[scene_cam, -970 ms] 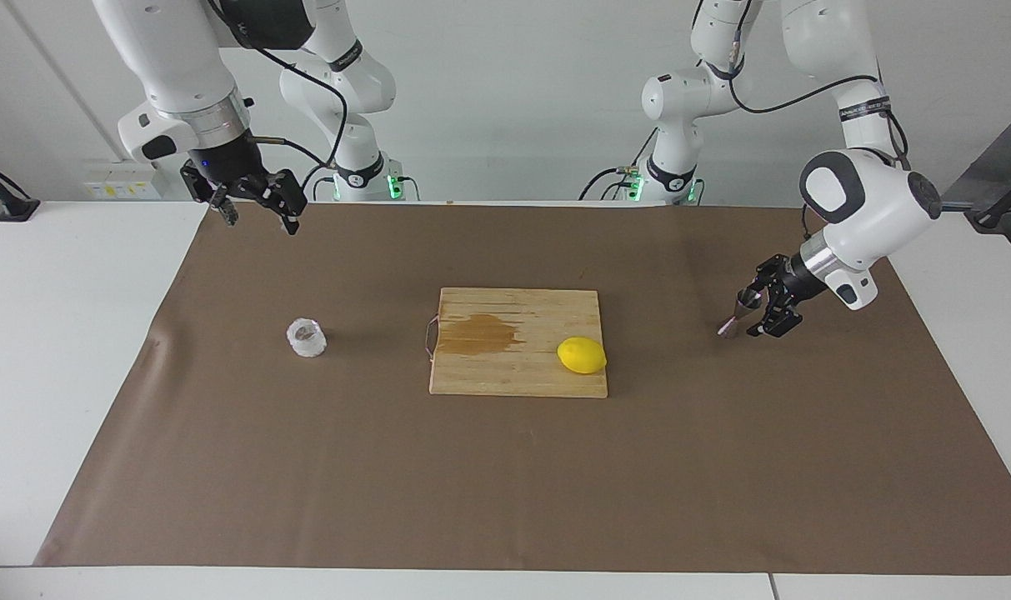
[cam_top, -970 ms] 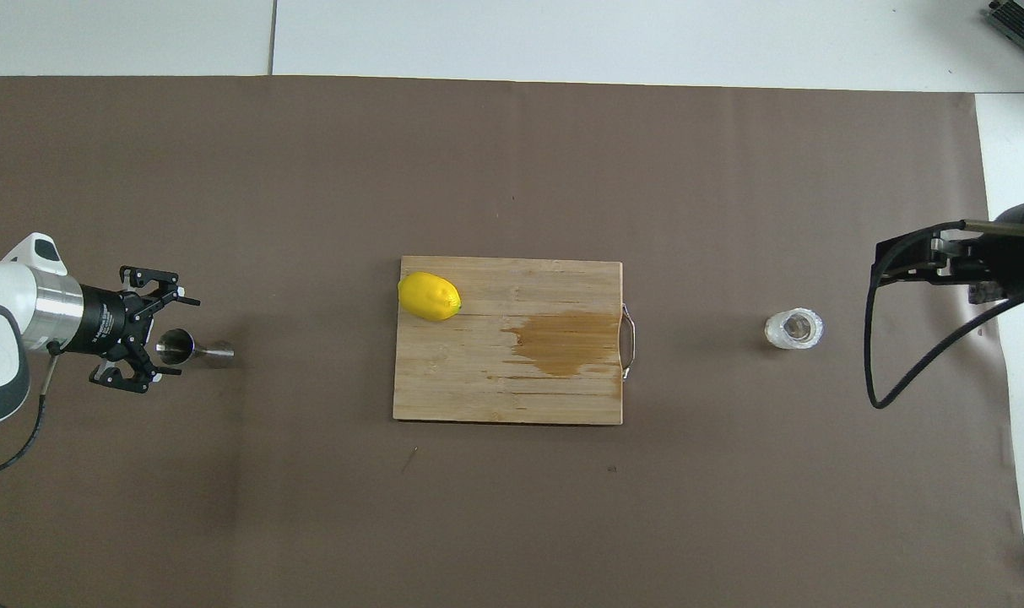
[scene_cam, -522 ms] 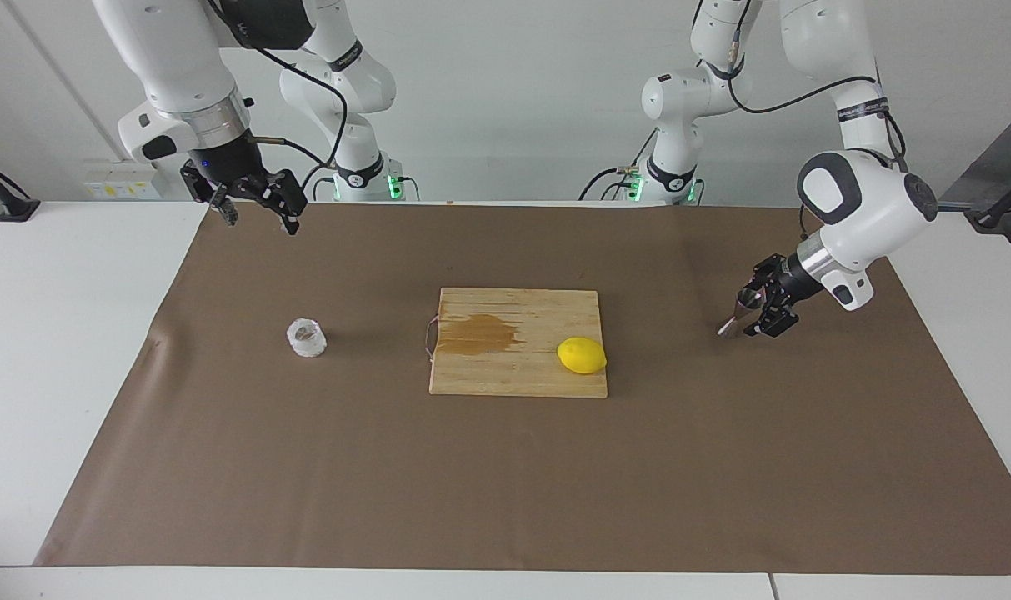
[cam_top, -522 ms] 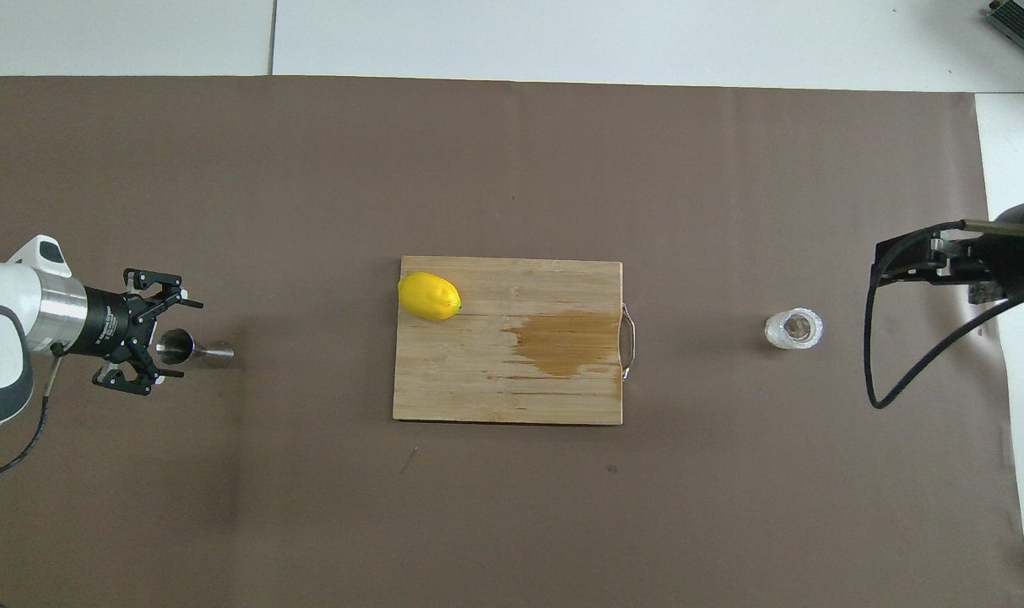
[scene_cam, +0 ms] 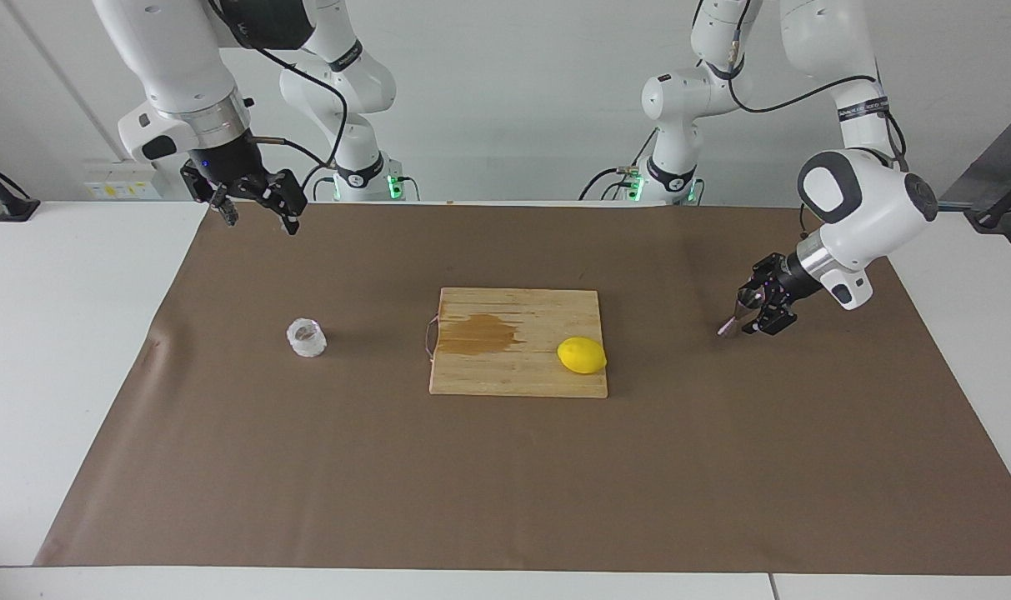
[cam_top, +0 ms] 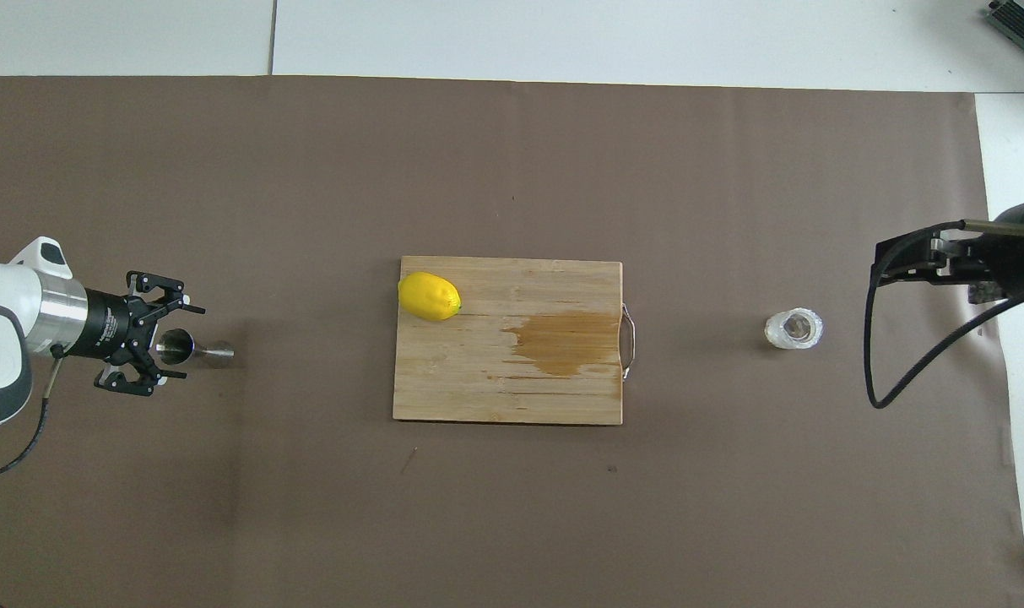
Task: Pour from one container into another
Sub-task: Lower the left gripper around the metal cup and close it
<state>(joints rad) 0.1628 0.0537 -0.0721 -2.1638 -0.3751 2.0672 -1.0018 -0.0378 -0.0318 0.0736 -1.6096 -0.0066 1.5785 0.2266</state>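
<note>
Left gripper point(scene_cam: 753, 312), jaws spread around the jigger point(scene_cam: 740, 313) at its end of the table, has yet to clamp it; right gripper point(scene_cam: 257, 206) waits open over the mat, apart from the glass point(scene_cam: 307, 337); nothing lifted, pouring apparently not begun

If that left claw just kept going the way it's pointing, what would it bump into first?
The metal jigger: it stands right at the tips of the left gripper, in line with it. After that comes the cutting board, though the gripper's height is hard to judge.
</note>
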